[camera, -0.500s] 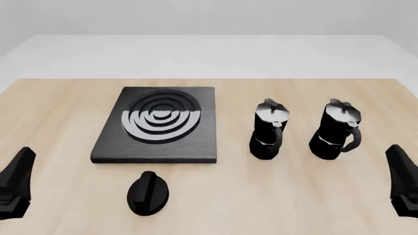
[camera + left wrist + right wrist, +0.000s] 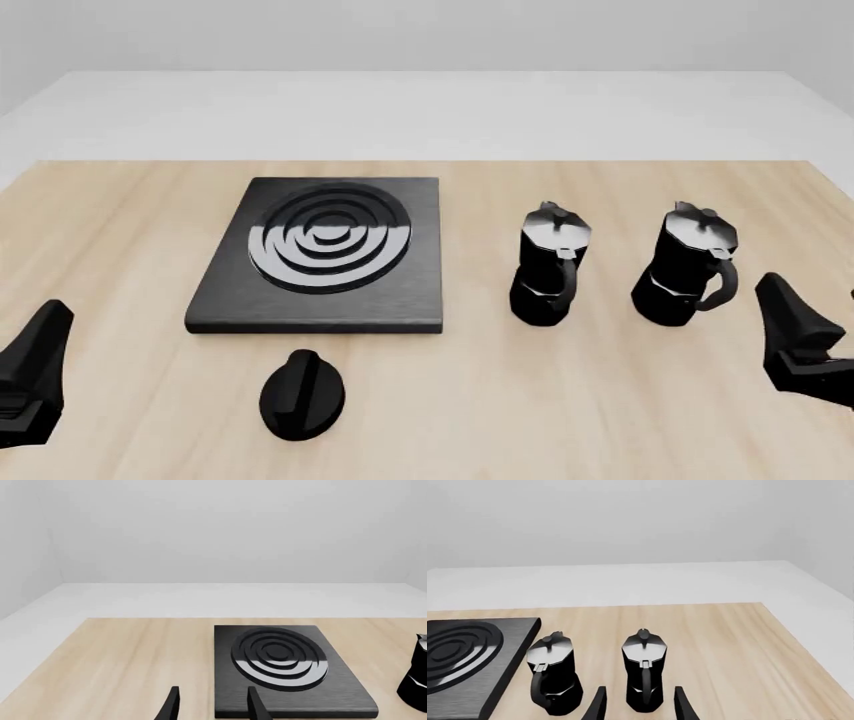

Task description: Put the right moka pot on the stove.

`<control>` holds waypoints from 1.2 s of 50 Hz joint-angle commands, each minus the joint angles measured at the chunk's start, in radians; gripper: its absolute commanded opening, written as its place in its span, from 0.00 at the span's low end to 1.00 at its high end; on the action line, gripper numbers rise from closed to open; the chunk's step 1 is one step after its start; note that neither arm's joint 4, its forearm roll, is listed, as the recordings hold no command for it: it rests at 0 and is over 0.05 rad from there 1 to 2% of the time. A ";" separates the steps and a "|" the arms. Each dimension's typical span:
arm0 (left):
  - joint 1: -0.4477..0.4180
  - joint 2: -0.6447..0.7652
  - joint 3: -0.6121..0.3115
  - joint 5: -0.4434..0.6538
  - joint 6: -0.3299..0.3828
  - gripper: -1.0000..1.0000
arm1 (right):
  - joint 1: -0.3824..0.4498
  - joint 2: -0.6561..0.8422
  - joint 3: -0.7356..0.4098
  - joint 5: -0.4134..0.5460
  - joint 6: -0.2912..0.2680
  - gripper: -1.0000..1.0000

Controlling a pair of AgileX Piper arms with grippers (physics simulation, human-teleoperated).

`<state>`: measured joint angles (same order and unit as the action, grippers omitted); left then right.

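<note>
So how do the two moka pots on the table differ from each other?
The right moka pot stands farther from the stove, while the left moka pot sits between them. The right gripper is open and lines up with the right pot, not the left one. In the front view the right pot's handle loops out sideways, while the left pot's faces the camera. Both are upright, black and faceted, with greyish lids.

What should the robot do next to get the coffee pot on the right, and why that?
Probably ease the right tool forward toward the right black faceted moka pot. That pot stands upright on the light wooden table, apart from the flat dark grey square stove, and the open tool sits short of it, lined up with its looped handle.
</note>
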<state>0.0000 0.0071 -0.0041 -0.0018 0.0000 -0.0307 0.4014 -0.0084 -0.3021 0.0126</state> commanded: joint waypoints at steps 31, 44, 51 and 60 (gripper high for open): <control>0.000 0.000 0.000 0.000 0.000 1.00 | -0.007 0.803 -0.011 -0.687 -0.002 1.00; 0.000 0.000 0.000 0.000 0.000 1.00 | -0.020 0.924 -0.038 -0.768 0.009 1.00; 0.000 0.000 0.000 0.000 0.000 1.00 | -0.021 0.993 -0.053 -0.814 0.002 1.00; 0.000 0.000 0.000 0.000 0.000 1.00 | -0.020 1.080 -0.080 -0.858 -0.001 1.00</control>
<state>0.0000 0.0075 -0.0043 -0.0019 0.0000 -0.0503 1.3870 -0.0633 -1.1058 0.0149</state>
